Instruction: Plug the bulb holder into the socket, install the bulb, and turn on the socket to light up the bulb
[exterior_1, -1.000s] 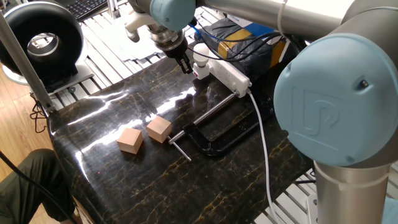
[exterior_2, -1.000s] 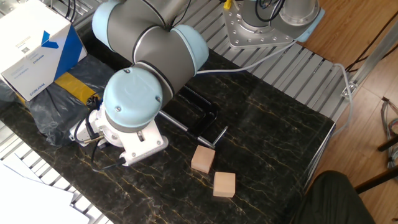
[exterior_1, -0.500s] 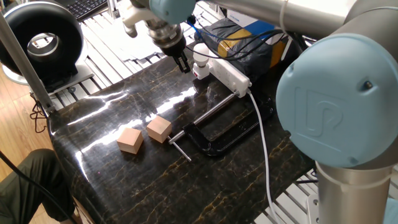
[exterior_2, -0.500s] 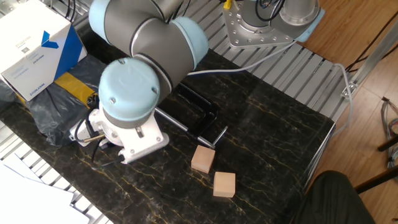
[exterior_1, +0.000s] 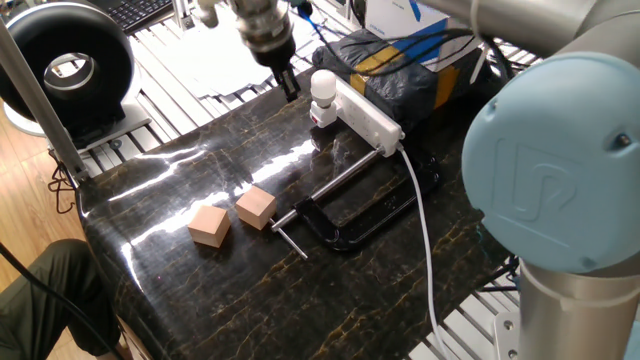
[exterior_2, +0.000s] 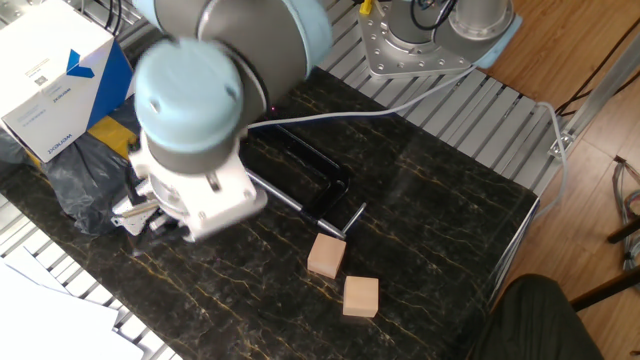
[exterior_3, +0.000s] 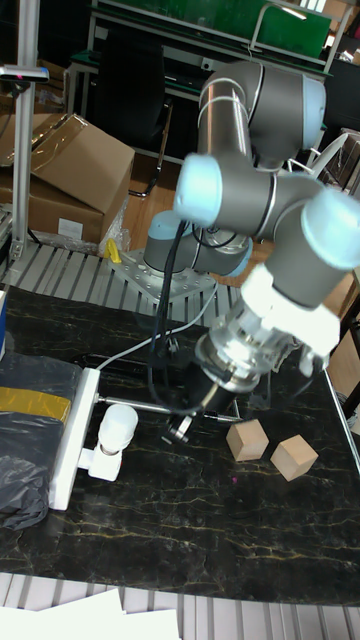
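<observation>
The dark marbled surface (exterior_1: 330, 300) carries everything, and on it is the socket (exterior_1: 368, 113), a long white strip lying along the surface's far edge in one fixed view, at about 1 o'clock from the centre, with its thick white cable (exterior_1: 424, 230) trailing toward 5 o'clock. A black clamp (exterior_1: 355, 215) lies near the middle, and two wooden cubes (exterior_1: 232, 217) sit at roughly 8 o'clock from it. At the socket's 10 o'clock end the bulb holder (exterior_1: 322, 115) is seated against the strip, and the bulb (exterior_1: 323, 84) stands screwed into it; the tall fixed view shows the same pair, bulb (exterior_3: 118, 425) and holder (exterior_3: 100, 462), jutting sideways from the strip's end. The bulb looks unlit. The tool (exterior_1: 289, 84) hangs just beside the bulb at its 9 o'clock, apart from it and holding nothing; its dark fingers appear close together, though how far they are parted cannot be told from these views. Plugging and installing seem finished, so the switching step appears to be the one in hand. The next move would call for carrying the tool over the strip to its switch, which cannot be picked out here, and pressing down with the fingertips.
</observation>
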